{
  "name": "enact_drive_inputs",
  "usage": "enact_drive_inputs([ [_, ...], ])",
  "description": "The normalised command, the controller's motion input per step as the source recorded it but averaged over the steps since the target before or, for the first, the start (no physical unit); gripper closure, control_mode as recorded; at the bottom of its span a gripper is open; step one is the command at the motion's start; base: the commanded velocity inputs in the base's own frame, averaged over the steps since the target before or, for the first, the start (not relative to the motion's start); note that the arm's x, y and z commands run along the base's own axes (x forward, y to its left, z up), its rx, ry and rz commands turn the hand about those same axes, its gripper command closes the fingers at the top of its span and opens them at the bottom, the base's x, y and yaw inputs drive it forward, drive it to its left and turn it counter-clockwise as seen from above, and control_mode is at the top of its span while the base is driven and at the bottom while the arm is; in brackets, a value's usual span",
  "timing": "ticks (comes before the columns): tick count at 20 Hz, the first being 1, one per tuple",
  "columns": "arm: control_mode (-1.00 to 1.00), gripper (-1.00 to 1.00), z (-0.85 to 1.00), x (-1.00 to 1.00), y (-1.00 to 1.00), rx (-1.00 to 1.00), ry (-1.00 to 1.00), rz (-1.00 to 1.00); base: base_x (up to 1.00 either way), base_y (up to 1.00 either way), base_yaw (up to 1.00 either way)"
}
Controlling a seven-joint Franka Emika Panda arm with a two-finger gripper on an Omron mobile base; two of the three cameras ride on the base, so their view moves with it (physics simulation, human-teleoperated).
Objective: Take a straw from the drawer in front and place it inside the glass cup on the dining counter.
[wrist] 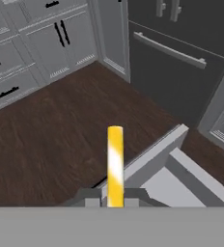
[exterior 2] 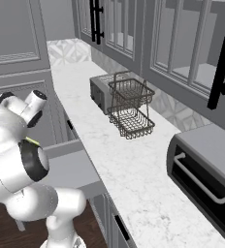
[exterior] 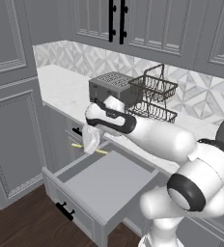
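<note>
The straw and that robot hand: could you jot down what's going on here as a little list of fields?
straw: thin yellow stick, gripped near its middle, the ends sticking out on both sides of the fingers
gripper: shut on the straw, raised above the drawer
drawer: pulled open, flat grey inside, black bar handle on its front
worktop: marble, carrying a toaster and a two-tier wire basket
floor: dark wood

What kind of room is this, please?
Most likely a home kitchen, rendered: a toaster and a two-tier wire basket stand on a marble worktop under grey wall cabinets.
</note>
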Motion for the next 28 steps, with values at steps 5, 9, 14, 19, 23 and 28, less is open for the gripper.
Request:
enact_drive_inputs([
  [5, -1.0, 1.0, 1.0, -0.11, -0.06, 0.0, 0.05, -0.2, 0.0, 0.0, 0.0],
  [9, -1.0, 1.0, 1.0, -0.38, -0.36, 0.04, 0.04, -0.4, 0.0, 0.0, 0.0],
  [14, -1.0, 1.0, 0.96, -0.48, -0.58, 0.05, 0.0, -0.56, 0.0, 0.0, 0.0],
  [19, -1.0, 1.0, 0.71, -0.33, -0.65, 0.0, -0.07, -0.52, 0.0, 0.0, 0.0],
  [23, -1.0, 1.0, 0.44, -0.38, -0.57, 0.0, -0.2, -0.38, 0.0, 0.0, 0.0],
  [28, -1.0, 1.0, 0.09, -0.32, -0.58, 0.02, -0.21, -0.24, 0.0, 0.0, 0.0],
])
